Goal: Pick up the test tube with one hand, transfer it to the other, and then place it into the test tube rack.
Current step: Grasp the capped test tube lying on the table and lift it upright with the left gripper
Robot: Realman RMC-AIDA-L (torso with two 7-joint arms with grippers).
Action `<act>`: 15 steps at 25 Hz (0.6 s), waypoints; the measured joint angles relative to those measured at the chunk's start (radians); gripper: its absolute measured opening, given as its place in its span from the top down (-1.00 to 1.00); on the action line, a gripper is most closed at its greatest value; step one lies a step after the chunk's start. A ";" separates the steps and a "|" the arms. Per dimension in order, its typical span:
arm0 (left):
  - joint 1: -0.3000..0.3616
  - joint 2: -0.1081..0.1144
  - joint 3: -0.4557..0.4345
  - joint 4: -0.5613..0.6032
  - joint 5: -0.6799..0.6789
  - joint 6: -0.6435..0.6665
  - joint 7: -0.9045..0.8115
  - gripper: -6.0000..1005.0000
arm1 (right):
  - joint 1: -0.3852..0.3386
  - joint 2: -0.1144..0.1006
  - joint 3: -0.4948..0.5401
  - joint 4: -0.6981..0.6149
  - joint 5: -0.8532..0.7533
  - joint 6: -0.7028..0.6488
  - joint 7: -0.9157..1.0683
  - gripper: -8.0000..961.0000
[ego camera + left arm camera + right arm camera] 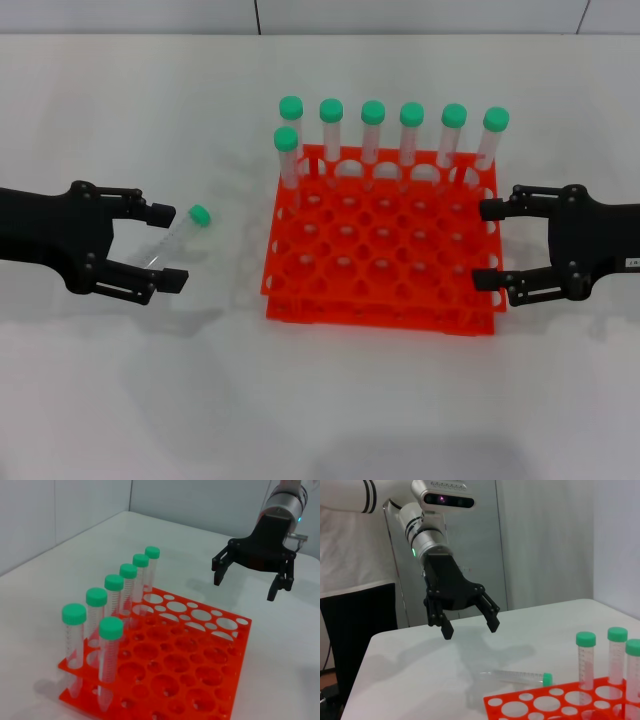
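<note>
The test tube (186, 229), clear with a green cap, lies on the white table left of the orange-red test tube rack (380, 311). It also shows in the right wrist view (516, 677). My left gripper (168, 246), unlabelled with a green ring on its arm, is open and hovers above the tube's lower end; the right wrist view (470, 629) shows it off the table. My right gripper (488, 244), with a white label, is open and empty just right of the rack, and it shows in the left wrist view (245, 587).
Several green-capped tubes (372, 130) stand upright along the rack's far row, and one more stands in the second row at the rack's left corner (286, 152). The rack also shows in the left wrist view (200, 655) and the right wrist view (540, 705).
</note>
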 joint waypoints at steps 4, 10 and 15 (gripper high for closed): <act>0.002 -0.005 -0.002 0.000 0.000 -0.006 0.013 -0.74 | -0.007 0.009 0.000 0.003 0.000 0.003 -0.004 -0.77; 0.003 -0.005 -0.006 -0.001 0.000 -0.007 0.013 -0.74 | -0.031 0.029 0.003 -0.004 0.002 0.004 -0.026 -0.77; 0.005 -0.005 -0.007 -0.001 -0.001 -0.020 0.000 -0.74 | -0.035 0.033 0.005 -0.005 0.007 0.005 -0.039 -0.76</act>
